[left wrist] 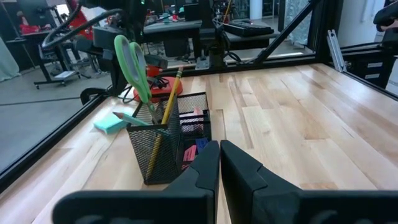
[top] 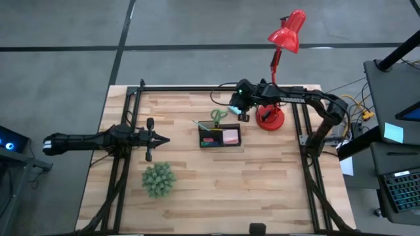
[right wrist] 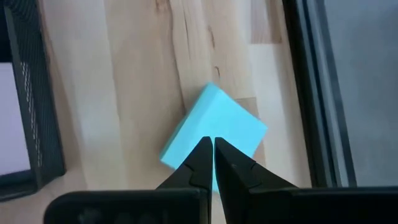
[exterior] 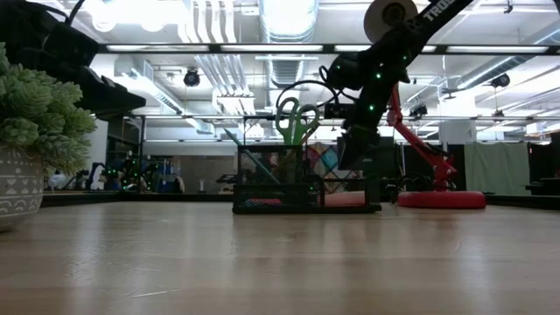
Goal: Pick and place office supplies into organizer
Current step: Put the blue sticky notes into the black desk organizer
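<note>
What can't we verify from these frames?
- What lies at the bottom of the black mesh organizer: the mesh walls hide it in the low view.
- The pad in the low view: behind the organizer.

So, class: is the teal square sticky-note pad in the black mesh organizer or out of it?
Out. The teal square sticky-note pad lies on bare wood beside the black mesh organizer, beneath the shut right gripper.

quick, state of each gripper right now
Left gripper: shut, holding nothing.
Right gripper: shut, empty, above the teal square sticky-note pad.
</note>
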Robot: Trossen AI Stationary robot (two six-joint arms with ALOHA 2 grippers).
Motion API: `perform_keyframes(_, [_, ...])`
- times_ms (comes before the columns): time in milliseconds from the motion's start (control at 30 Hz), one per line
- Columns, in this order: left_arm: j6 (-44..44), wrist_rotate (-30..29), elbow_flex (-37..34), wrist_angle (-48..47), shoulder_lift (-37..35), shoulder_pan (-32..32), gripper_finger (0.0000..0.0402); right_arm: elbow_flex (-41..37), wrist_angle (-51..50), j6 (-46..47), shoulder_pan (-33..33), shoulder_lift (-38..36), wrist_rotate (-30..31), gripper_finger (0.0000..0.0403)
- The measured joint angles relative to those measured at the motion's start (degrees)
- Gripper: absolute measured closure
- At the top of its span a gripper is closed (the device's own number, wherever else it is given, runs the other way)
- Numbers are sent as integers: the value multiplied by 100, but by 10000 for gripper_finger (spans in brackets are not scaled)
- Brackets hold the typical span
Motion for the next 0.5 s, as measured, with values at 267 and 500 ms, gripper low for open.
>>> perform_keyframes(267, [-2, 2, 0, 12, 0, 0, 402, -258, 477, 265, -1, -228, 14, 394])
perform_keyframes(500, [0, 2, 0, 13, 0, 1, 402, -65, 458, 945, 52, 48, 20, 367])
